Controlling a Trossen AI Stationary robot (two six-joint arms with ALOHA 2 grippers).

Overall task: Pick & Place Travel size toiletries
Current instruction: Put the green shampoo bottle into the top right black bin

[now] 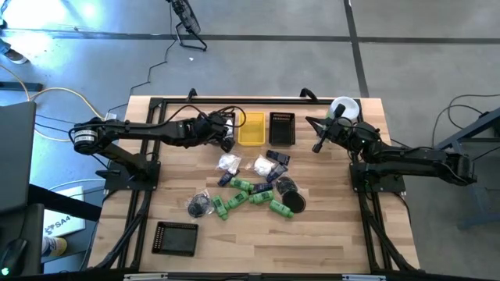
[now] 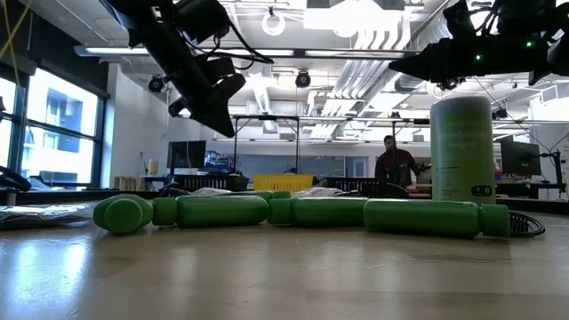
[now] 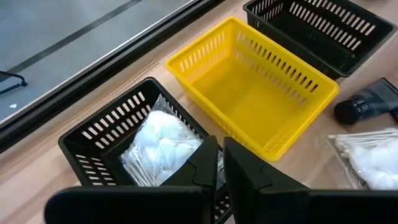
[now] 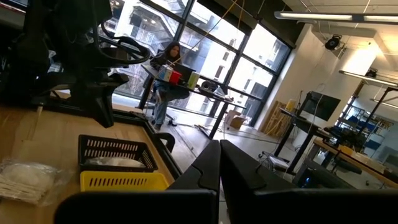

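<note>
The left arm reaches across the table's far side, its left gripper (image 3: 221, 165) hanging over a black bin (image 3: 93, 140) with fingers pressed together, holding nothing. A white packet (image 3: 158, 143) lies inside that bin, beside the yellow bin (image 3: 249, 93). The right arm waits near the pale-green cylinder (image 2: 462, 151), right gripper (image 4: 219, 163) closed and empty. On the wooden table (image 1: 336, 234), green bottles (image 1: 242, 187), other white packets (image 1: 228, 163) and dark pieces (image 1: 293, 200) lie scattered mid-table.

high: straight down on table (image 1: 328, 234) | low: level across tabletop | wrists: close, both see yellow bin (image 3: 252, 93)
</note>
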